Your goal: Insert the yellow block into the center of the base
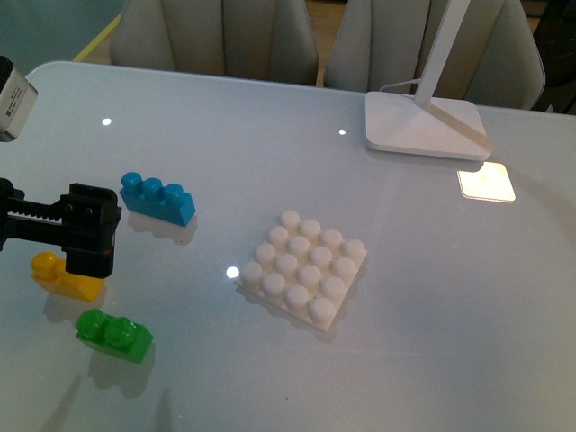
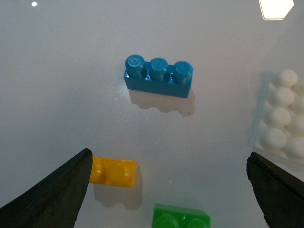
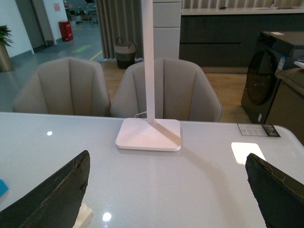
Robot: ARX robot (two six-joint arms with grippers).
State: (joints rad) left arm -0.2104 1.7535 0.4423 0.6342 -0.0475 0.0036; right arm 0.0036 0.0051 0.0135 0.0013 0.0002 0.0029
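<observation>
The left claw [image 2: 169,154] is held wide open and empty over the surface [image 1: 432,270]. The yellow block [image 1: 67,279] is seen lying just beside one finger [image 2: 66,190], between the blue brick [image 1: 158,200] and the green brick [image 1: 113,335], well apart from the base [image 1: 304,267]. The right claw [image 3: 167,156] is also spread wide, with nothing gripped.

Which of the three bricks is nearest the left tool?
The yellow block, partly hidden by the left tool; green brick and blue brick lie clear of it.
</observation>
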